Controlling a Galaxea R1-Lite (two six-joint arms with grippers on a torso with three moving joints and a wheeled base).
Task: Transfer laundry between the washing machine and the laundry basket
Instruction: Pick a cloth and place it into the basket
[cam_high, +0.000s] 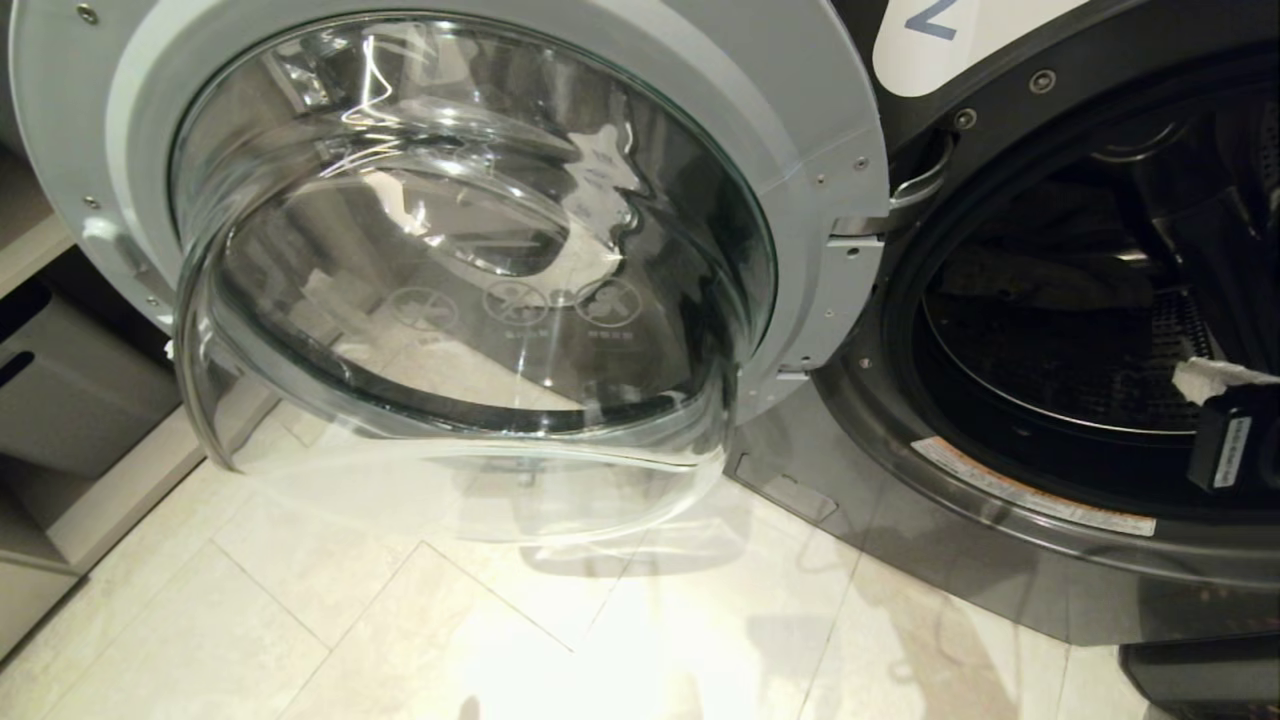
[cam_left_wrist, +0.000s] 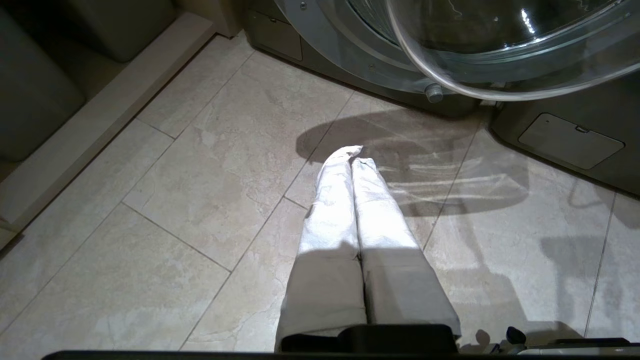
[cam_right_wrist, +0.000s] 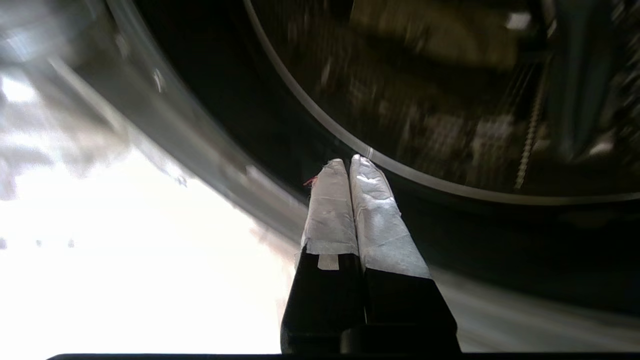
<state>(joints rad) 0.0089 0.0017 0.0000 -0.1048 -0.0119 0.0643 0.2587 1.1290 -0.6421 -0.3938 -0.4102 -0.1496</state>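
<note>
Head view: one washing machine (cam_high: 1000, 560), dark grey front-loader, with its round door (cam_high: 470, 260) swung wide open to the left. The door is a pale grey plastic ring around one deep, bulging bowl of clear glass, glossy and full of reflections, with three little round warning icons printed on it. On the right is the drum opening (cam_high: 1060, 330), ringed by a dark rubber seal, perforated metal inside and some dark laundry lying in there. One white label (cam_high: 960, 35) with a blue 2 sits at the top edge. The right gripper (cam_high: 1225, 385) pokes in from the right edge at the drum mouth, a black body with white-wrapped tips. The floor (cam_high: 350, 620) is pale beige stone-look tile in big rectangles.

Left wrist view: the left gripper (cam_left_wrist: 351, 159) hangs over the tiled floor in front of the machine, its two fingers (cam_left_wrist: 332, 210) wrapped in white cloth tape and pressed tight together, holding nothing. The glass door bowl curves overhead.

Right wrist view: the right gripper's two taped fingers (cam_right_wrist: 372, 210) are also pinched closed and empty, pointing at the shiny metal drum rim (cam_right_wrist: 400, 172). The inside is dark and blurry.

Grey baskets show in the shelf at the left in the head and left wrist views.
</note>
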